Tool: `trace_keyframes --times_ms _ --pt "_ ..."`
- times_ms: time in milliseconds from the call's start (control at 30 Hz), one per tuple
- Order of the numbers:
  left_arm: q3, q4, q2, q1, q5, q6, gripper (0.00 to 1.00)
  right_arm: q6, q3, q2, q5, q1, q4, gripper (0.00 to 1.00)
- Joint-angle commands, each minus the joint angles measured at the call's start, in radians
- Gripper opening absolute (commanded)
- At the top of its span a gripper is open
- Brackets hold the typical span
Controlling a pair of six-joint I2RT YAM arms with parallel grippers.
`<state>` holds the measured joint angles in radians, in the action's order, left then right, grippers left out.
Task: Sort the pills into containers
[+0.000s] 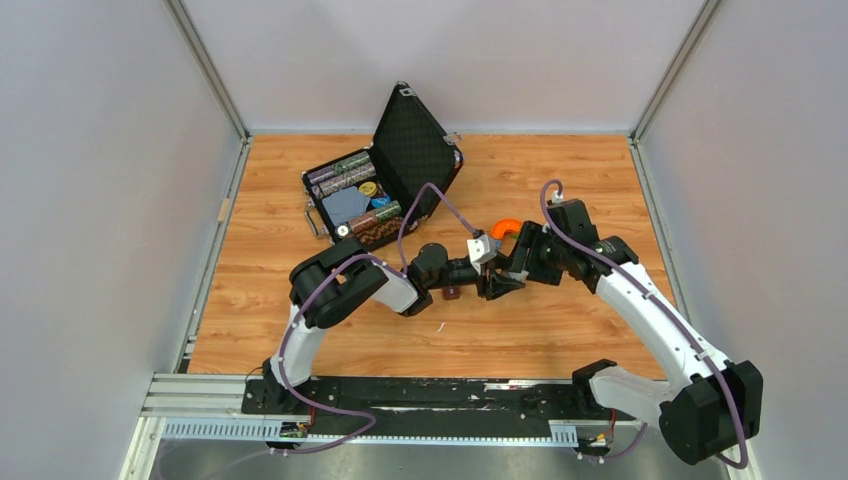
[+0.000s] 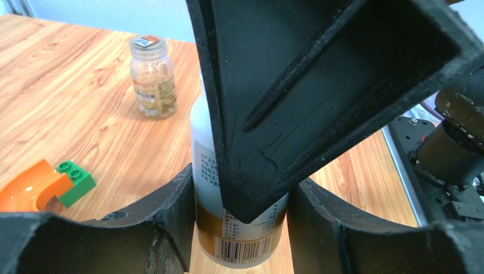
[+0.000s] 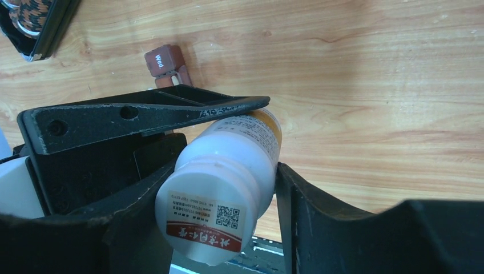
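Bottle [image 3: 245, 154] looks light, stiff, slick (smooth plastic): your left jaws clamp its body, right jaws straddle the cap [image 3: 208, 220], grip there unclear.

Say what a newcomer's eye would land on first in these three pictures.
A white plastic pill bottle with a red-labelled cap, held at mid-table between the left gripper and the right gripper. Behind them to the left, an open black hard case shows colourful contents; a curved orange plastic block lies beyond the grippers.
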<state>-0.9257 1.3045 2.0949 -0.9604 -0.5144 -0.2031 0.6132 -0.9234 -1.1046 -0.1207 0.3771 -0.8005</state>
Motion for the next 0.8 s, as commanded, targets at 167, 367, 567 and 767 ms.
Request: trace_keyframes --times_ms 167,367,567,767 --pt "-0.027 0.021 -0.009 0.0 0.033 -0.004 0.7 -0.042 0.048 0.004 0.106 -0.001 0.14 0.35" --pt "0.032 -0.036 -0.077 0.012 0.081 0.023 1.0 0.016 0.081 -0.008 0.226 -0.001 0.167 0.34" --pt "0.153 -0.166 -0.247 0.023 0.154 0.034 1.0 0.076 0.137 -0.053 0.217 0.003 0.261 0.36" --pt "0.182 -0.449 -0.491 0.035 0.293 0.063 1.0 0.088 0.118 -0.163 0.35 0.06 0.329 0.37"
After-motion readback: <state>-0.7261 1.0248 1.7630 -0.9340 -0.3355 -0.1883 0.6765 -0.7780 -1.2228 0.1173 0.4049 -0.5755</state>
